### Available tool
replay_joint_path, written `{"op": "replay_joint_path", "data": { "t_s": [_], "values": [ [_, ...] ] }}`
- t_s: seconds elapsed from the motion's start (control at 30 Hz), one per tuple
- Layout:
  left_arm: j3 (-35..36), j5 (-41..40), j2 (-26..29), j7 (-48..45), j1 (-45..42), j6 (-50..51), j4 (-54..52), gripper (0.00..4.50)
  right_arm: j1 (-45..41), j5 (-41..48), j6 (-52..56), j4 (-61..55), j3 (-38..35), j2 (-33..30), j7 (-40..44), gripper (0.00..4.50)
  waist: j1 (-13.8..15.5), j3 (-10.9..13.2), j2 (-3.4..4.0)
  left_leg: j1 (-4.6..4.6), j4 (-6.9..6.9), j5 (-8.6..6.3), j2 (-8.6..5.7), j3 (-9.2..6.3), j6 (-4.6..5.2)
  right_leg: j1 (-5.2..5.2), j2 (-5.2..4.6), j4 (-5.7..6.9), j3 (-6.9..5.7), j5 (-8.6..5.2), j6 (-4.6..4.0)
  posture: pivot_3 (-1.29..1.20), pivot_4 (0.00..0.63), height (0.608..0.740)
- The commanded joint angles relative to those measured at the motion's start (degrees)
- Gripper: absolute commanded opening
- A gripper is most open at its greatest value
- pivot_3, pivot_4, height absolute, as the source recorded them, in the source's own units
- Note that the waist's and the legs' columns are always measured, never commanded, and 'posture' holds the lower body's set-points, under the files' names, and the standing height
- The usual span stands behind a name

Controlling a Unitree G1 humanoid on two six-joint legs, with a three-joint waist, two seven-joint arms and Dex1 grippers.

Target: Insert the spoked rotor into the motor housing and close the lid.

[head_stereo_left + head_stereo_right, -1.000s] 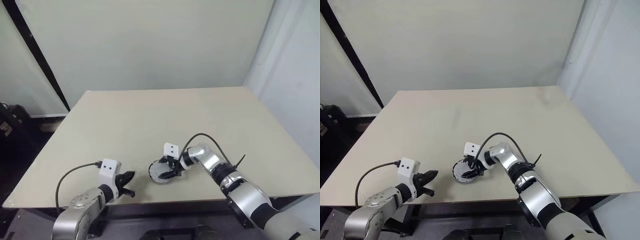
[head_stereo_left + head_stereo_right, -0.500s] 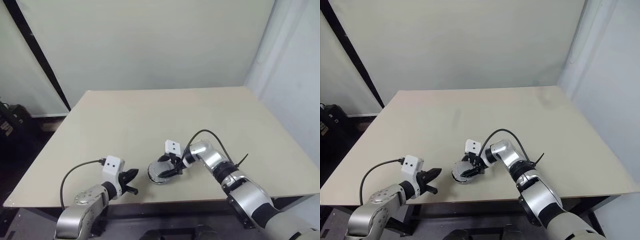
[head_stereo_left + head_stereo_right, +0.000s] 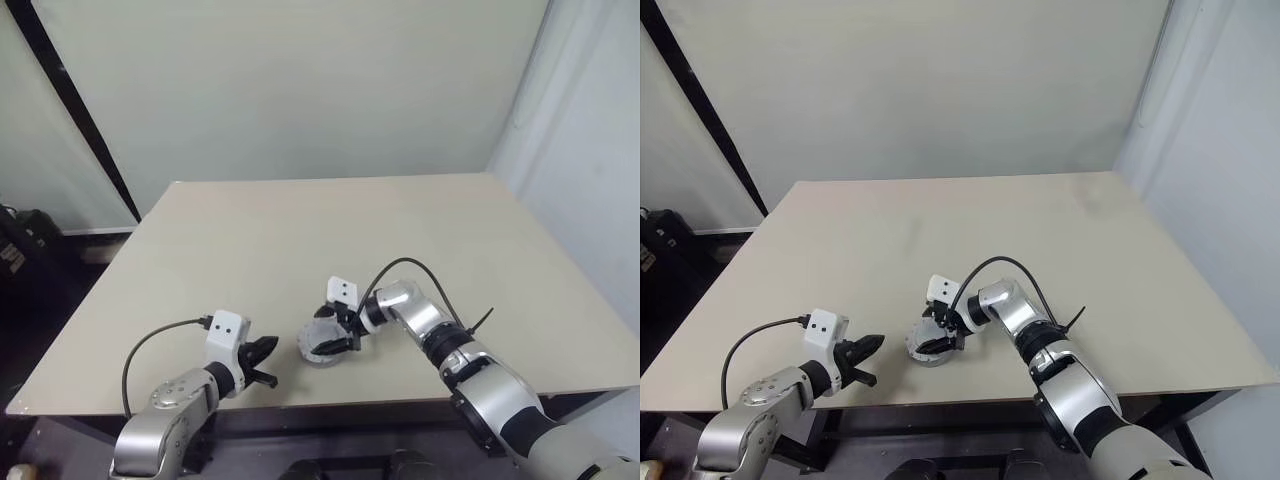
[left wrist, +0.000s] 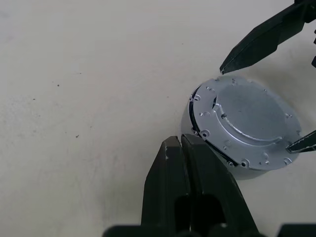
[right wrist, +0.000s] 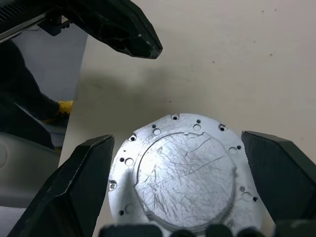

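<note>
Lid [image 5: 185,182] and motor housing [image 4: 190,127] sit together as one closed silvery puck near the table's [image 3: 300,230] front edge, between the two grippers. The right gripper [image 5: 185,197] straddles it with its jaws spread wide, one black finger on each side of the disc and neither visibly pressing on it, so nothing is held. The left gripper [image 4: 190,163] rests just beside the puck with its fingers pressed together, empty. By the look of it the closing step is at its end, and what it wants now is a check that the lid is seated flat all round. Lifting the right gripper straight up, clear of the rim, would avoid nudging the assembly or tipping the lid. The lid's face is scratched bare metal with a raised round centre and small holes around a flat outer flange. A thin dark seam shows where the lid meets the housing wall. The spoked rotor is presumably inside.
</note>
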Motion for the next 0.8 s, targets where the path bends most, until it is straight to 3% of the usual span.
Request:
{"op": "replay_joint_path", "data": {
  "t_s": [0.03, 0.8],
  "values": [
    [0.34, -0.17, 0.14, -0.12, -1.07, -1.00, -0.86, 0.00, -1.38, -0.79, -3.66, -0.66, -0.17, -0.89, -0.95, 4.48, 0.05, 0.00, 0.00, 0.00, 0.00, 0.00, 0.00, 0.00, 0.00, 0.00, 0.00, 0.00, 0.00, 0.00, 0.00, 0.00, 0.000, 0.740],
    [-0.16, -0.10, 0.06, -0.20, -1.30, -0.93, -1.09, 0.00, -1.93, -4.88, -8.41, 5.43, 0.29, 0.15, -5.89, 4.48, -0.02, 0.00, 0.00, 0.06, 0.00, 0.01, 0.00, 0.01, 0.00, 0.04, 0.01, 0.02, 0.02, 0.00, -0.02, 0.00, 0.000, 0.740]
  ]
}}
